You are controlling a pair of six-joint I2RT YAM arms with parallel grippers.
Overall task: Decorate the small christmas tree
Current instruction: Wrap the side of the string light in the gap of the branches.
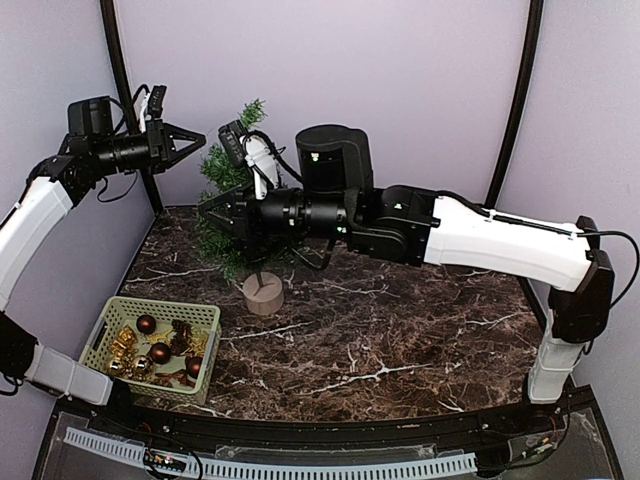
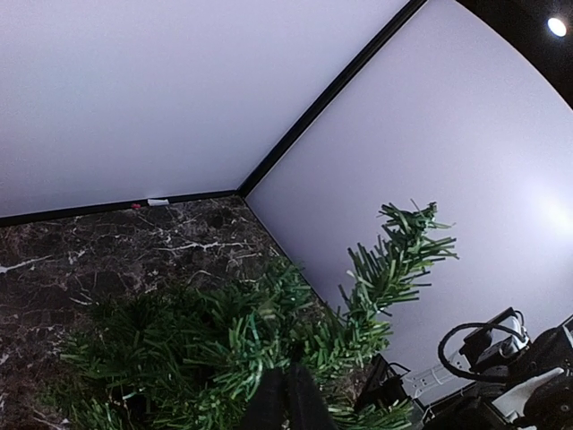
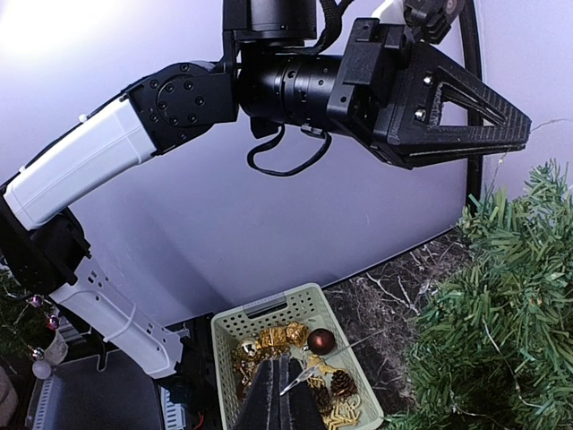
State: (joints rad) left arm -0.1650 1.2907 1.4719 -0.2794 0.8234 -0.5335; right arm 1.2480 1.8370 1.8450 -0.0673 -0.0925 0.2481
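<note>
Tree stands back-left behind basket, left gripper pinched together near its top, right gripper closed just clear of branches, thin wire string held; hanging step, next likely needs ornament from basket.

The right arm lies across the front of the small christmas tree and blocks its middle and right side. The left gripper sits just left of the treetop. The basket stands front-left of the tree. A hand could pass over the table front-right of the tree, and above the treetop.
</note>
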